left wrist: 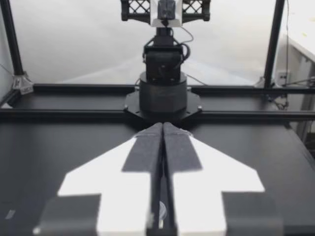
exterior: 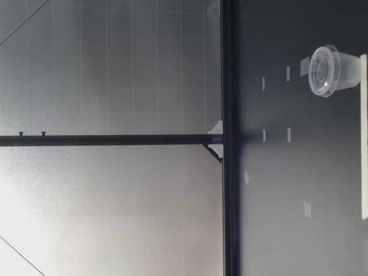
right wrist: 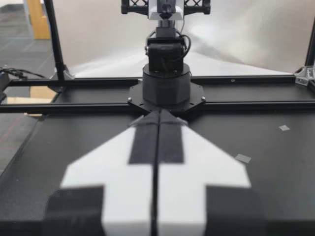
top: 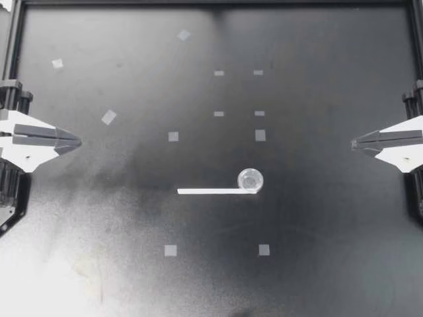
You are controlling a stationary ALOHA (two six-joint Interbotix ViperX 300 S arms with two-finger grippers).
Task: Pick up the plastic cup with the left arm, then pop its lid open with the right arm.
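Observation:
A small clear plastic cup with a lid [top: 250,179] stands upright near the middle of the black table, touching the end of a white strip [top: 215,191]. The low view shows the cup [exterior: 329,70] with its lid facing up and the strip [exterior: 363,135] just in front of it. My left gripper [top: 78,140] rests at the table's left edge, shut and holding nothing. Opposite it, my right gripper [top: 353,142] sits at the right edge, also shut and holding nothing. Both are far from the cup. Each wrist view shows its own gripper, left [left wrist: 163,126] and right [right wrist: 159,113], with the fingers pressed together, pointing at the other arm's base.
Several small pale tape squares [top: 173,136] are stuck on the table. A black frame rail [top: 211,3] borders the far side, with posts at the corners. The other arm's base [left wrist: 162,93] stands ahead of each gripper.

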